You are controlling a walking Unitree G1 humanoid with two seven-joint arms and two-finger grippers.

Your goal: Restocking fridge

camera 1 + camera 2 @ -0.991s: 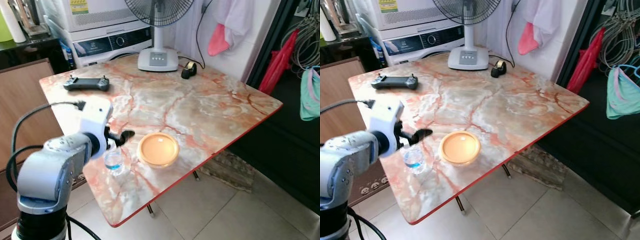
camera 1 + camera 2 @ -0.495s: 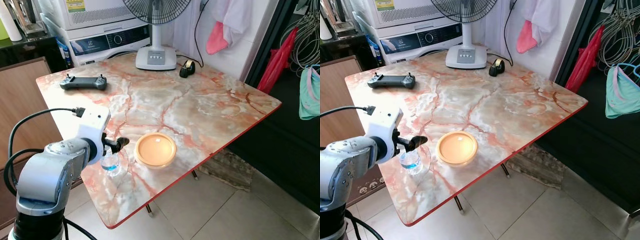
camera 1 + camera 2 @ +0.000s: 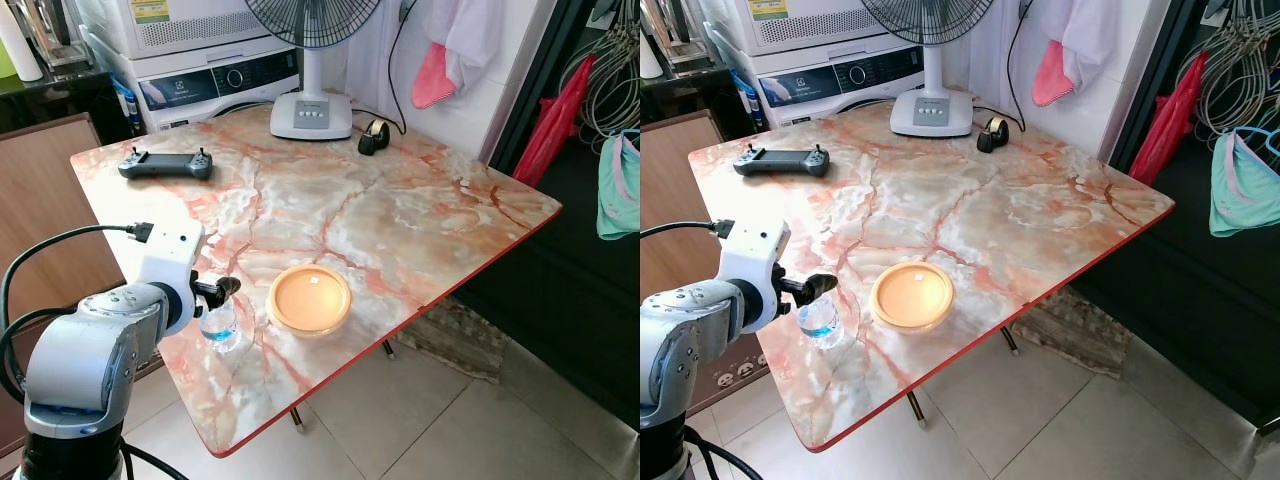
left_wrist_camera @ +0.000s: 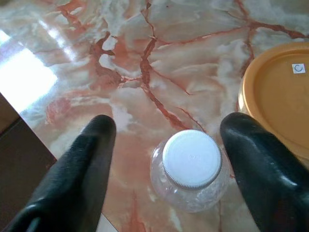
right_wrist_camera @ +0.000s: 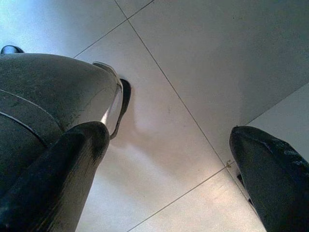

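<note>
Left wrist view looks straight down on a small water bottle [image 4: 191,169] with a white cap, standing upright on the marble table [image 4: 193,72]. The left gripper [image 4: 166,145] hangs just above it, its two black fingers [image 4: 91,159] spread wide, one on each side of the bottle and touching neither side that I can see. Just beside the bottle sits a round tub with an orange top [image 3: 309,298], standing on the tabletop near the front edge. The right gripper [image 5: 164,159] hangs low over the tiled floor [image 5: 203,72], its fingers also spread apart and holding nothing. Farther across the table, near the left edge, lies a dark game controller [image 3: 165,164]. At the far side stand the white base of a fan [image 3: 311,116] and a black tape dispenser [image 3: 375,135] close to it. Behind the table is a washing machine [image 3: 215,80], and pink and white cloths [image 3: 455,45] hang on the wall.
</note>
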